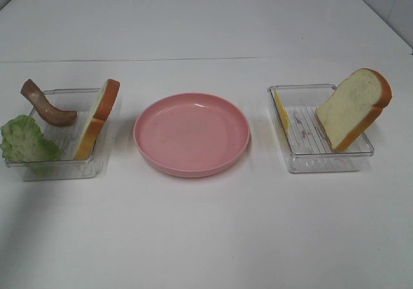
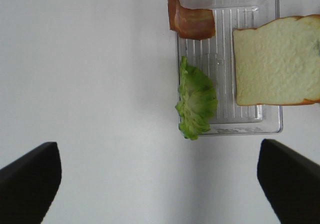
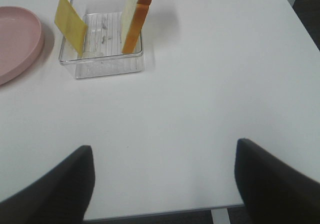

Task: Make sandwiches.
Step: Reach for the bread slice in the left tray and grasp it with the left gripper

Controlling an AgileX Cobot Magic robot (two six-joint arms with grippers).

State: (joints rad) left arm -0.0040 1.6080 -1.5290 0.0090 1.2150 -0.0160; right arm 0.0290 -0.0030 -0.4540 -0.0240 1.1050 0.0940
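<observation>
The sandwich parts lie apart in two clear trays. In the left tray a bread slice leans on edge, with ruffled lettuce and a brown meat strip beside it. The left wrist view shows the same bread, lettuce and meat. My left gripper is open and empty, short of that tray. The right tray holds a yellow cheese square and a second bread slice. My right gripper is open and empty, well back from the tray.
A round pink plate sits empty between the trays; its edge shows in the right wrist view. The white table's near edge and right-hand edge appear in that view. Neither arm appears in the exterior high view.
</observation>
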